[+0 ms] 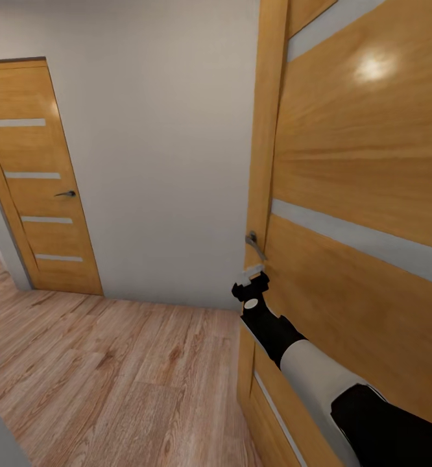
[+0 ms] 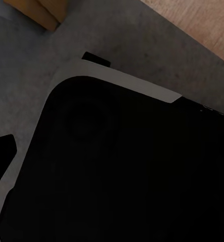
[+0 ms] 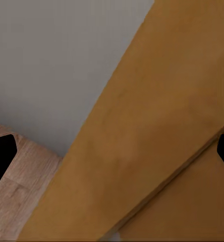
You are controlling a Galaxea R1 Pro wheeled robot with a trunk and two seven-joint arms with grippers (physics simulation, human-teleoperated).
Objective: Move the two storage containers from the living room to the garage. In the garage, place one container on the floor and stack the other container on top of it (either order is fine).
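Hallway, wood floor (image 1: 112, 376) | right gripper (image 1: 252, 285) just below handle (image 1: 255, 245) of near door (image 1: 359, 194), fingers spread wide, holding nothing | left gripper: state cannot tell | storage containers out of sight | judged light, stiff; grip a thin wall.

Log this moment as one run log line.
location: hallway, wood floor | right end effector: open, at near door's handle | containers: unseen | far door: closed
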